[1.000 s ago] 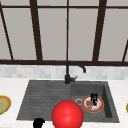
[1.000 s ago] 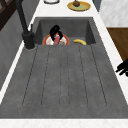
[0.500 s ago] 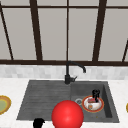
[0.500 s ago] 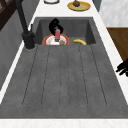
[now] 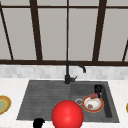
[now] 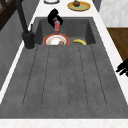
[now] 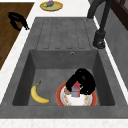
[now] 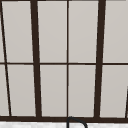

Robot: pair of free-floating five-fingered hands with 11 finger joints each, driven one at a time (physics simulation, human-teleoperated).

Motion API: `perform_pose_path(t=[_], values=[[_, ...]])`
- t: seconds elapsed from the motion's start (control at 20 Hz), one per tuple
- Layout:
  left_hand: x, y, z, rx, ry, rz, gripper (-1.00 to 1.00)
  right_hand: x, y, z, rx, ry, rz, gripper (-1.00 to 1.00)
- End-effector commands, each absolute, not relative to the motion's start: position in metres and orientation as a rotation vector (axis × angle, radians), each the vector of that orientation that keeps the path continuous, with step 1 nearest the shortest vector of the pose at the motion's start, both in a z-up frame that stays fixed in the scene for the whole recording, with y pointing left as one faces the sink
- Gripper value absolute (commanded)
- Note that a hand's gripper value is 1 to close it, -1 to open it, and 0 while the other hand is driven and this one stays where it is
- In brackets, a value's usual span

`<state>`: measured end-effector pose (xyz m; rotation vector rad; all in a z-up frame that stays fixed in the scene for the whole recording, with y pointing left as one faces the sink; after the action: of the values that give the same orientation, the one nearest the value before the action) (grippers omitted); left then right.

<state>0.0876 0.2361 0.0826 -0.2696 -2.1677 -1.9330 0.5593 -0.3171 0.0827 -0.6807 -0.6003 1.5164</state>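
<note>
My right hand (image 5: 98, 88) is raised over the sink's basin (image 7: 50, 72), fingers curled round a small red thing (image 5: 94, 95). It holds that thing in the air above a white plate with an orange-red rim (image 5: 93, 104) on the basin floor. From the left side, the hand (image 6: 54, 15) is above the red thing (image 6: 57, 26) and the plate (image 6: 56, 40). From the right side, the hand (image 7: 82, 80) covers part of the plate (image 7: 77, 100). My left hand (image 5: 38, 122) hovers at the sink's front edge by the drainboard, holding nothing, fingers loosely bent (image 7: 17, 19).
A banana (image 7: 38, 95) lies in the basin beside the plate. The black tap (image 5: 68, 75) stands behind the ribbed drainboard (image 6: 65, 75). A large red ball (image 5: 67, 115) sits at the front edge. A yellow plate (image 7: 51, 5) with food rests on the left counter.
My right hand with the red thing has lifted up from the basin floor, uncovering more of the plate. The left hand has stayed put.
</note>
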Motion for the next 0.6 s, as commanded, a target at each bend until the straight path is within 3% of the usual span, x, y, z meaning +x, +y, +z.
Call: perform_pose_path(t=[0.0, 0.55], values=[[0.088, 0.236, 0.083, -0.270, -2.168, -1.933, 0.00, 0.556, -0.339, 0.106, -0.685, -0.627, 1.476, 1.00], [0.087, 0.236, 0.083, -0.268, -2.169, -1.934, 0.00, 0.545, -0.402, 0.137, -0.624, -0.676, 1.478, 1.00]])
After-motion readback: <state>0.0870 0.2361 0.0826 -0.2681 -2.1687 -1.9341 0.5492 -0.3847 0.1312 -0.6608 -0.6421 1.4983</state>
